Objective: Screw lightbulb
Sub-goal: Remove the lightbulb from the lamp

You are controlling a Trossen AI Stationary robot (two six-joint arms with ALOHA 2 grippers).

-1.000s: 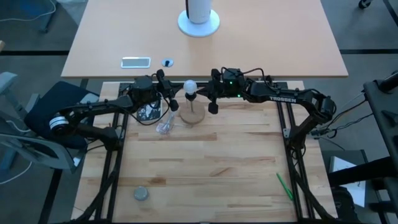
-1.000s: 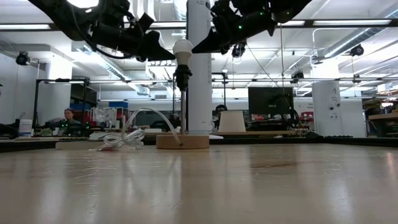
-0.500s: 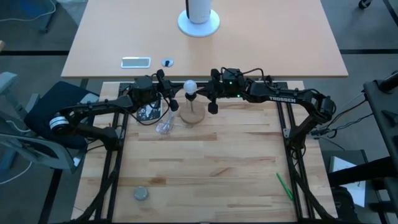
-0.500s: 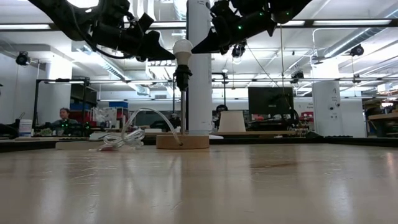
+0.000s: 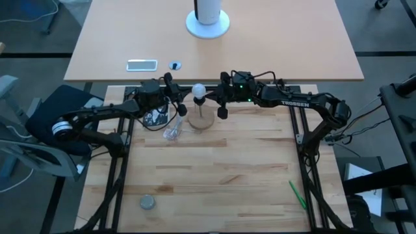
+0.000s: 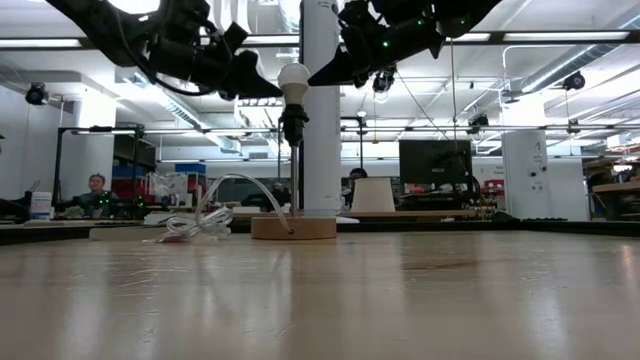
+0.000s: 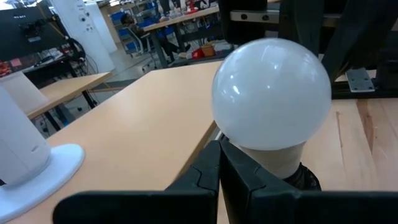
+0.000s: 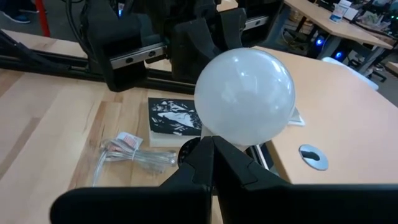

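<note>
We see the left tool (image 5: 179, 98) hanging just beside the lightbulb (image 5: 198, 90) on one side, its two dark fingers (image 7: 208, 177) pressed together with no gap between them, so it is closed on nothing; the tips sit close under the globe, near the bulb's neck, though we cannot tell whether they touch it. The right tool (image 5: 220, 99) hangs just beside the bulb on the opposite side, its fingers (image 8: 205, 162) likewise shut against each other and holding nothing, their tips close below the globe.

The lightbulb stands upright between the two tools, its white frosted globe on top and its narrow end seated in a dark socket (image 6: 293, 124) atop a thin post. That post rises from a round wooden base (image 6: 293, 227) resting on the slatted wooden worktop (image 5: 214, 169). A clear coiled cable (image 6: 205, 222) lies on the worktop beside the base, on the left arm's side, and near it lies a black-and-white printed card (image 8: 176, 116).

Farther off on the worktop we see a small grey round disc (image 5: 147, 202) near one front corner and a green stick (image 5: 297, 194) near the other. Beyond the worktop, on a tan desk (image 5: 273, 39), stands a white cylinder on a round foot (image 5: 208, 19), with a flat rectangular panel nearby.
</note>
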